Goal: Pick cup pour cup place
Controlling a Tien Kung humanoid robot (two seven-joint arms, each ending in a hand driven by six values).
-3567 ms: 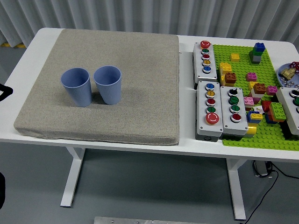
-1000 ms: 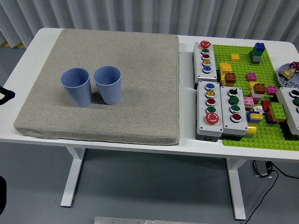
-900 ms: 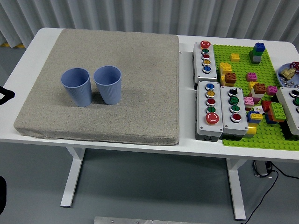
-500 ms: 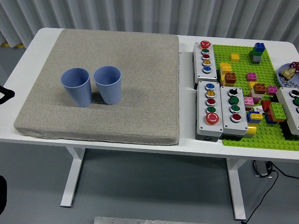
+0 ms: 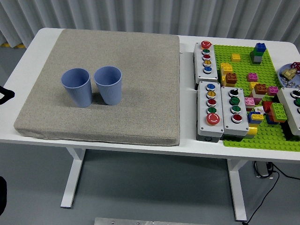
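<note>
Two blue cups (image 5: 76,87) (image 5: 108,85) are seen upright, just beside each other, on the grey mat (image 5: 140,70) covering the surface, judged light, thin-walled and best gripped gently mid-wall, while the left hand (image 5: 4,94) is barely glimpsed at the edge, its finger state impossible to tell

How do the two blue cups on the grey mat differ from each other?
The left cup stands nearer the mat's left edge; the right cup stands slightly farther back. The left cup looks smooth-walled, the right cup faintly ribbed. Both are blue, upright, open-topped and similar in size.
</note>
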